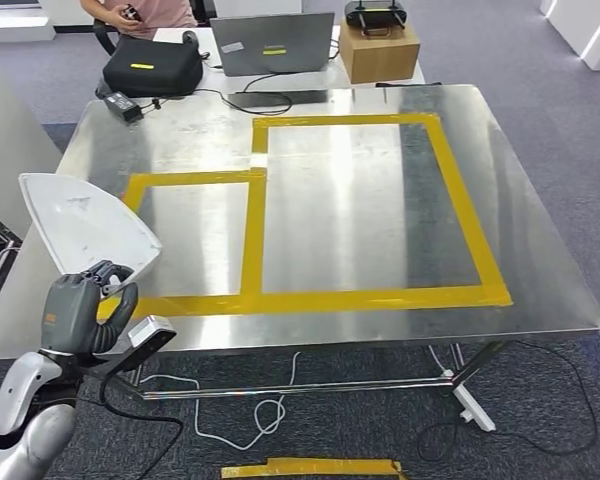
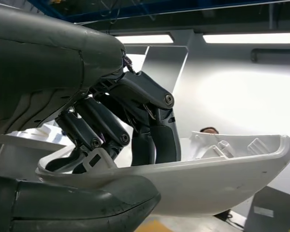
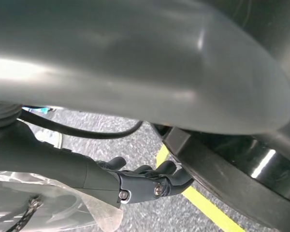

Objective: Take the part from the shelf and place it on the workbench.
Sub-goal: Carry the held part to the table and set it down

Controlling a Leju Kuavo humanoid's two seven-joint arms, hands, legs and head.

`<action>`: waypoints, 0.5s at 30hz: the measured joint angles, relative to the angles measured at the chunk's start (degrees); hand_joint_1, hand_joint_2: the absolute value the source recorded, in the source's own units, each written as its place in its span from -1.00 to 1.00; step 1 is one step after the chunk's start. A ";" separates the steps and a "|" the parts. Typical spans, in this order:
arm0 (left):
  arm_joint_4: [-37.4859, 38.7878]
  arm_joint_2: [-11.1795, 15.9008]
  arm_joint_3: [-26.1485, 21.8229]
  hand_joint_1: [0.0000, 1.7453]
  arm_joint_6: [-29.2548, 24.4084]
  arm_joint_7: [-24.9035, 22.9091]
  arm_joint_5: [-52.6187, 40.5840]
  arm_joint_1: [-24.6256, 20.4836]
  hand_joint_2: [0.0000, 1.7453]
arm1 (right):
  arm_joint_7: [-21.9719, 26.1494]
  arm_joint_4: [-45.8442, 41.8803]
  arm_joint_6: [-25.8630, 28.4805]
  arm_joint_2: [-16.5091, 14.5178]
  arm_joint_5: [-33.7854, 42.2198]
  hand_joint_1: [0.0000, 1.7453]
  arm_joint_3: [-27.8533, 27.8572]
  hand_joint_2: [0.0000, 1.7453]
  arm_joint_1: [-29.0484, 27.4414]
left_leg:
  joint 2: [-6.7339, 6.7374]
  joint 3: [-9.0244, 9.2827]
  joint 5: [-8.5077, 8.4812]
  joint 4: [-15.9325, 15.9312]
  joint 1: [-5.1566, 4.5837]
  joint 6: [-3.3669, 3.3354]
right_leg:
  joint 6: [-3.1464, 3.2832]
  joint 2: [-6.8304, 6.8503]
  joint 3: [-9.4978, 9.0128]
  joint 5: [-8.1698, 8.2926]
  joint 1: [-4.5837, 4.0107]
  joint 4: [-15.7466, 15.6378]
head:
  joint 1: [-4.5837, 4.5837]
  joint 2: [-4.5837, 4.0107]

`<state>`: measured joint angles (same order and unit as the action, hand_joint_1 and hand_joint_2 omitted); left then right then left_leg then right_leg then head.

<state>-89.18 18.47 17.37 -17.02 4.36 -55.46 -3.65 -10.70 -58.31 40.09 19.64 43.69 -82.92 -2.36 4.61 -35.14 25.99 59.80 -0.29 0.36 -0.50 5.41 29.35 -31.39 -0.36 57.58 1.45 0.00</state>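
The part is a white, roughly triangular plastic shell. My left hand grips it by its near rim, holding it just above the front left corner of the steel workbench. In the left wrist view the fingers curl over the rim into the hollow of the part, and the thumb presses from underneath. My right hand hangs over the grey carpet with its dark fingers stretched out and nothing in them.
Yellow tape marks two rectangles on the workbench. At its far end are a laptop, a black bag, a cardboard box, cables and a seated person. A yellow tape strip lies on the floor.
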 joint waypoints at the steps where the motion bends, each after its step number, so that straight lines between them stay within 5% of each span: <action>1: 0.04 -0.02 0.20 1.00 0.09 -0.05 -0.15 -0.14 1.00 | 0.02 0.00 0.00 0.02 0.09 -1.00 -0.09 -1.00 0.01 | 0.27 0.13 0.32 -0.52 -0.27 -0.35 | -0.30 0.62 -0.14 -0.19 -0.17 -0.07 | -0.02 0.00; 3: 0.13 -0.05 0.62 1.00 0.36 -0.16 -0.51 -0.30 1.00 | 0.04 0.00 0.01 0.09 0.25 -1.00 -0.25 -1.00 0.07 | -1.16 0.10 0.23 -0.95 -0.18 -1.05 | -0.87 1.36 -0.52 -0.63 -0.20 -0.19 | -0.07 0.00; 5: 0.22 -0.09 1.12 1.00 0.68 -0.31 -0.93 -0.72 1.00 | 0.42 0.00 0.02 0.16 0.40 -1.00 -0.32 -1.00 0.22 | -2.34 0.33 0.06 -1.37 0.13 -1.78 | -1.42 -1.27 0.33 -2.16 0.04 1.91 | -0.33 0.00; 7: 0.35 -0.17 1.90 1.00 1.10 -0.36 -1.48 -1.47 1.00 | 1.19 0.00 0.00 0.19 0.90 -1.00 -0.35 -1.00 0.42 | -3.23 0.44 0.07 -1.49 0.26 -2.30 | -1.72 -4.65 3.91 -5.25 0.24 8.70 | -0.67 0.00; 9: 0.65 -0.29 3.20 1.00 1.86 -0.04 -2.40 -2.20 1.00 | 1.96 0.01 -0.14 0.21 1.88 -1.00 -0.39 -1.00 0.66 | -4.17 0.51 0.19 -1.47 0.15 -2.53 | -1.85 -5.37 8.19 -7.20 0.25 15.74 | -0.72 0.00; 11: 1.12 -0.42 4.96 1.00 2.67 0.68 -3.41 -2.94 1.00 | 2.75 0.07 -0.48 0.22 3.08 -1.00 -0.53 -1.00 1.00 | -4.96 0.78 0.35 -1.43 0.10 -2.52 | -1.86 -5.40 9.08 -4.85 0.28 15.24 | -0.72 0.00; 13: 1.57 -0.57 6.84 1.00 3.12 1.65 -4.16 -3.83 1.00 | 3.40 0.27 -0.79 0.22 4.16 -1.00 -0.87 -1.00 1.25 | -5.54 1.23 0.61 -1.40 0.13 -2.23 | -1.81 -5.51 6.22 -0.22 0.42 7.81 | -0.74 0.00; 15: 1.92 -0.67 8.69 1.00 3.36 2.51 -4.66 -4.95 1.00 | 3.81 0.48 -0.95 0.20 4.82 -1.00 -1.36 -1.00 1.44 | -5.94 1.30 0.89 -1.10 -0.05 -1.84 | -1.49 -5.84 3.50 2.04 0.54 1.90 | -0.77 0.00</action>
<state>-87.25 17.80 26.06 -13.66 6.86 -60.12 -8.59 -6.90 -57.84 39.14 19.85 48.51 -84.28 -0.92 -1.32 -33.83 26.88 58.70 -0.34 -1.47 -1.99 -0.42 32.85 -29.35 0.18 59.47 0.68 0.00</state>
